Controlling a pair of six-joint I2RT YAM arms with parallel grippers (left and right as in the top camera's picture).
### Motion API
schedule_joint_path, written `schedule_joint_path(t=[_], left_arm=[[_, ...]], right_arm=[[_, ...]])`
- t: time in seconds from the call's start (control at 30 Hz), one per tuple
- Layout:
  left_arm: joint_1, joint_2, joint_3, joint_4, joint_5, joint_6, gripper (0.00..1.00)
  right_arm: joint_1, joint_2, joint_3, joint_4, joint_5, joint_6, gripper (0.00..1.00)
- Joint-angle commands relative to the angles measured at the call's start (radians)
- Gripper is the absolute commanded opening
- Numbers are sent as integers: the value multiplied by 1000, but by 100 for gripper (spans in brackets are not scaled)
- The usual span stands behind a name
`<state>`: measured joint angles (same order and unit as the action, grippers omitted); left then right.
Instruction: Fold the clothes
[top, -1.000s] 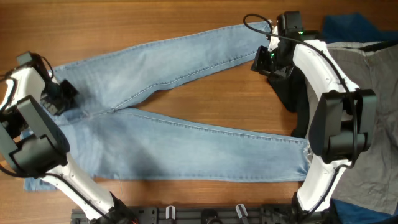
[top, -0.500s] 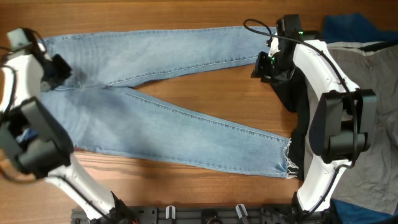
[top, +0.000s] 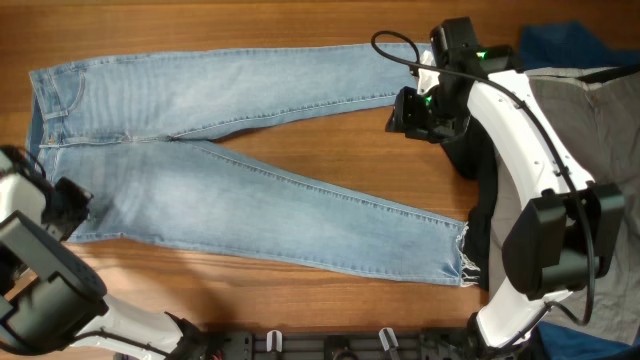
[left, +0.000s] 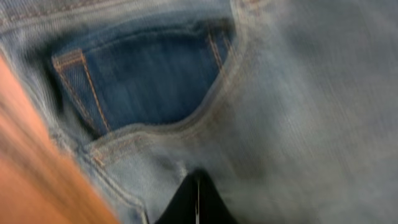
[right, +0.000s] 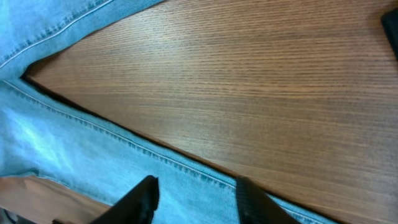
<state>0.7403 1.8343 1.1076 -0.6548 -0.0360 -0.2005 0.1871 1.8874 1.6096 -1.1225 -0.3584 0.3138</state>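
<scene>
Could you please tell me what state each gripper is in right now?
Left gripper: fingers look shut over the light blue denim jeans; grip cannot be told.
Right gripper: open, holding nothing.

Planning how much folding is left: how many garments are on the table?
4 visible: jeans spread out centrally; at the right edge, a grey garment, a black garment beside it, a dark blue garment in the top corner. Others may be hidden.

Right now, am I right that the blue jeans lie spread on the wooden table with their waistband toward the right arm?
Not quite: the jeans lie spread on the wooden table, but their waistband is toward the left arm, not the right arm, as the overhead view shows.
</scene>
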Motion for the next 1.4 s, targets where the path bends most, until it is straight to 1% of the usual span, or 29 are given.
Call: schedule_joint_path(t=[0.0,0.03,0.1,0.17,0.2,0.27,0.3,0.37,0.43,0.5,0.53,0.57,0.6,0.63,0.67,0.7,0.73,0.77,0.83,0.87,0.93,0.97,1.0,1.07,1.13,1.17,1.23,1.3,1.37], left_arm=[[50,-5,-127,225,-40,-21,4],[66,-5,-132,290,-92,-20,4],[98,-5,-132,357,-96,-21,5],[130,-5,-129,379,-96,-21,6],[146,-5,-126,377,-65,-21,6],[148,-5,-117,377,19,-20,8],[147,-8,-109,373,39,-19,10],[147,-11,-84,350,39,-13,11],[147,-11,-65,335,39,-13,13],[148,-11,-66,325,39,-13,14],[148,-11,-66,323,39,-13,16],[148,-11,-65,322,39,-13,17],[148,-11,-66,321,39,-13,20],[148,-11,-66,321,39,-13,27],[148,-11,-66,317,39,-13,40],[148,-11,-66,313,39,-13,50],[148,-11,-65,313,40,-13,56],[148,-11,-65,310,39,-13,60],[148,-11,-65,306,39,-13,64],[148,-11,-65,305,39,-13,65],[148,-11,-65,303,39,-13,68],[148,-11,-65,301,39,-13,68],[148,-12,-65,299,40,-13,68],[148,-21,-65,295,62,-14,69],[148,-40,-61,295,97,-13,70],[148,-57,-58,295,99,-13,70],[148,-103,-58,294,99,-13,72],[148,-128,-58,275,99,-13,72],[148,-131,-58,249,99,-13,73]], right_arm=[[2,5,-2,-44,45,12,49],[2,7,-13,-67,92,37,50],[2,7,-65,-74,123,91,56],[2,7,-142,-56,122,118,56],[2,7,-228,-40,122,153,55],[2,7,-330,-17,111,168,47],[2,7,-368,-5,90,169,41],[2,7,-453,39,45,204,27],[5,7,-546,142,-8,221,18],[5,7,-615,234,-9,287,6],[5,7,-653,303,-5,331,4],[5,7,-684,387,19,392,4],[5,7,-705,466,42,430,5],[2,7,-716,556,75,483,4],[-3,7,-714,665,109,497,4],[-18,7,-696,733,121,497,4],[-39,7,-668,756,124,494,4],[-65,6,-638,755,122,458,4],[-126,-1,-540,698,109,289,4],[-142,-12,-495,642,83,231,5],[-149,-51,-400,494,42,146,16],[-149,-82,-377,426,32,130,25],[-149,-106,-373,387,31,135,31],[-150,-160,-373,257,48,173,50],[-150,-157,-381,129,129,192,57],[-152,-153,-407,108,162,191,59],[-181,-143,-492,127,182,212,59],[-212,-138,-568,185,174,249,53],[-219,-138,-626,244,175,247,51]])
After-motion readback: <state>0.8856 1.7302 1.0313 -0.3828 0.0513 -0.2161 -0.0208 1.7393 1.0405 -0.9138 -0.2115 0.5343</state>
